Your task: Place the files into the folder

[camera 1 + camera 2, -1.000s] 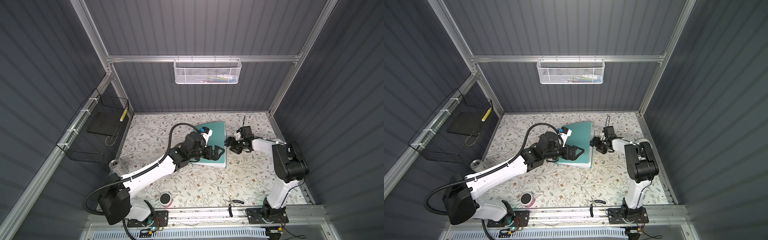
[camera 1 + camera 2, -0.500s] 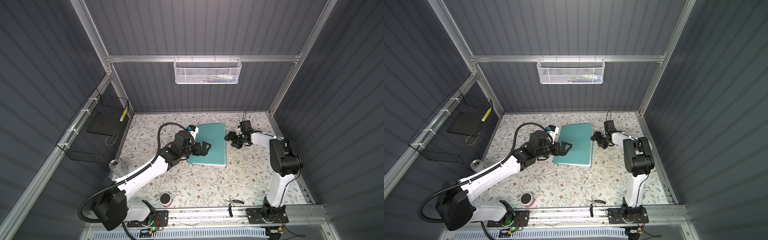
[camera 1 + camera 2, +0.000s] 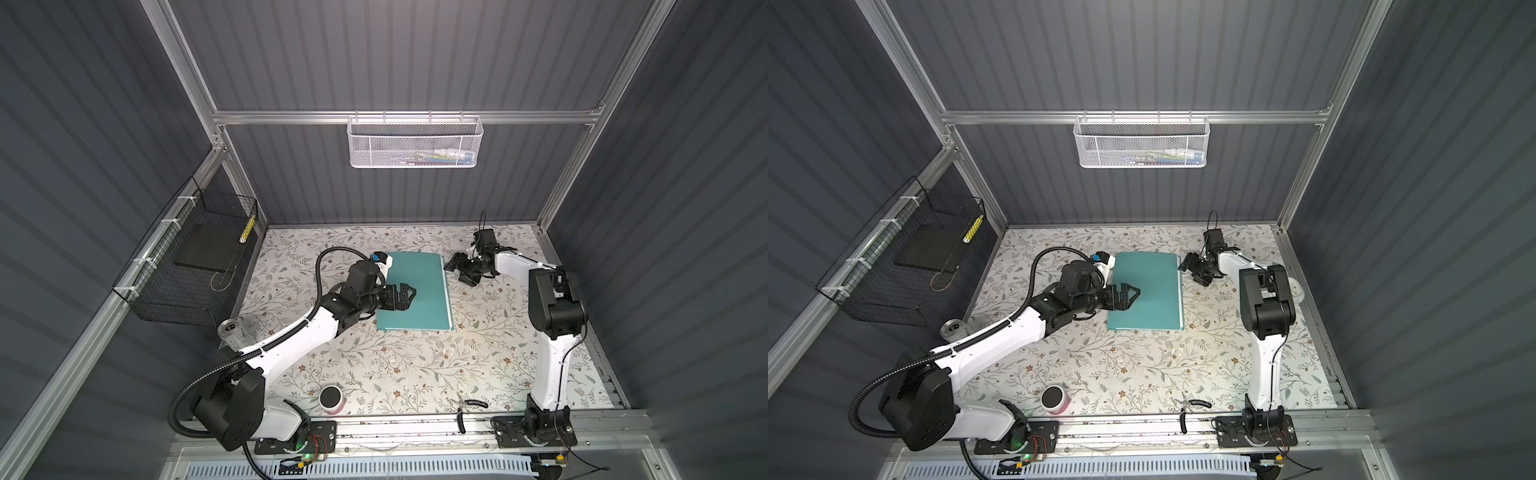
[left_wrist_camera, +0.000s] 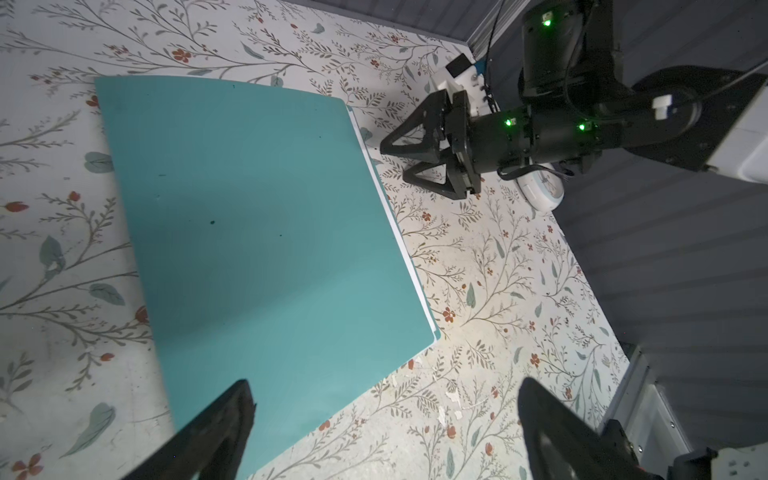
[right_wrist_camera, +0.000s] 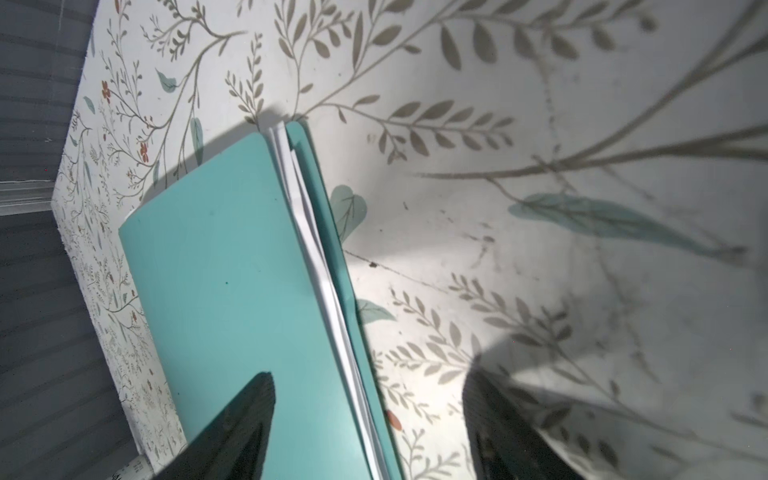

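Observation:
The teal folder (image 3: 419, 291) (image 3: 1150, 291) lies shut and flat on the floral table, mid-table in both top views. White edges of the files (image 5: 316, 249) (image 4: 397, 232) show between its covers along its right side. My left gripper (image 3: 409, 298) (image 3: 1133, 298) hovers open over the folder's left part; in its wrist view (image 4: 386, 390) nothing sits between the fingers. My right gripper (image 3: 457, 272) (image 3: 1192, 272) (image 5: 370, 378) stands open just off the folder's back right corner, astride the paper edge in its wrist view, gripping nothing.
A black wire basket (image 3: 195, 257) with a dark slab hangs on the left wall. A white mesh basket (image 3: 415, 141) hangs on the back wall. A can (image 3: 230, 330) stands at the left, a pink-rimmed cup (image 3: 331, 399) at the front, a white round object (image 3: 1296, 289) by the right wall.
The folder's cover, tilted up a second ago, now lies flat. My left gripper has drawn back to the left across the folder. My right gripper has shifted slightly toward the back.

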`<control>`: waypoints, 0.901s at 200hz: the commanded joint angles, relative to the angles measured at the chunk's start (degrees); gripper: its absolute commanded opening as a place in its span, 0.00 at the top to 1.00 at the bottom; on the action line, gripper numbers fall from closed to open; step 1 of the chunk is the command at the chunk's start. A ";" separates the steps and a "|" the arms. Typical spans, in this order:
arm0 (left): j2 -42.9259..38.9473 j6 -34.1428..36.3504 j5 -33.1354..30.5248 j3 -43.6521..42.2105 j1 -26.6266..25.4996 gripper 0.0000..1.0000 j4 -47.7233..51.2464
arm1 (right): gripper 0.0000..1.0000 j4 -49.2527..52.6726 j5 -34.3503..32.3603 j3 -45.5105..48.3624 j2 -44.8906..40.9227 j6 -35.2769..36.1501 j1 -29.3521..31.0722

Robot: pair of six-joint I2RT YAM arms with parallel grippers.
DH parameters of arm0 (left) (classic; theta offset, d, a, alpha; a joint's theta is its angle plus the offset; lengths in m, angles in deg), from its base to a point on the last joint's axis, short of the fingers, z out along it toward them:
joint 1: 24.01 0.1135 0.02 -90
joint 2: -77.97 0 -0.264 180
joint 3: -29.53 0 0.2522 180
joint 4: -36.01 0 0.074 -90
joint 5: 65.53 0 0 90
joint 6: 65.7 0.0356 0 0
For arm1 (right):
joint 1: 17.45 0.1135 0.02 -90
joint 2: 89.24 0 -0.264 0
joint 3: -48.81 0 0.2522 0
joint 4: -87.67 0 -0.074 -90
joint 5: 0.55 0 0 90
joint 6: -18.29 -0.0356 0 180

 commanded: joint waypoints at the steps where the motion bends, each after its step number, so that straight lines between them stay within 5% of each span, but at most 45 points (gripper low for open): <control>1: -1.50 4.36 -10.66 -0.24 0.56 0.00 0.84 | 0.25 3.20 -2.25 4.24 -4.40 3.09 0.34; 44: -6.30 21.34 -32.14 -15.18 0.54 0.00 -22.94 | 0.10 2.55 -10.25 10.60 -20.76 12.19 4.91; 80: -6.62 35.87 -57.52 -26.55 2.71 0.00 -45.13 | 0.06 0.74 -16.42 17.01 -32.41 15.14 8.11; 104: -11.00 32.85 -55.55 -32.91 10.59 0.00 -45.53 | 0.04 0.70 -20.54 18.21 -35.19 15.59 8.30; 130: -12.03 26.19 -45.50 -38.70 21.44 0.00 -47.24 | 0.02 0.33 -23.38 18.48 -34.66 16.29 8.30; 158: 1.64 26.83 -39.89 -40.26 25.48 0.00 -64.59 | 0.01 -6.62 -26.11 24.35 -35.03 17.27 8.30; 180: 15.45 27.20 -41.44 -38.20 26.50 0.00 -74.42 | 0.01 -14.90 -30.13 30.73 -37.32 19.02 8.30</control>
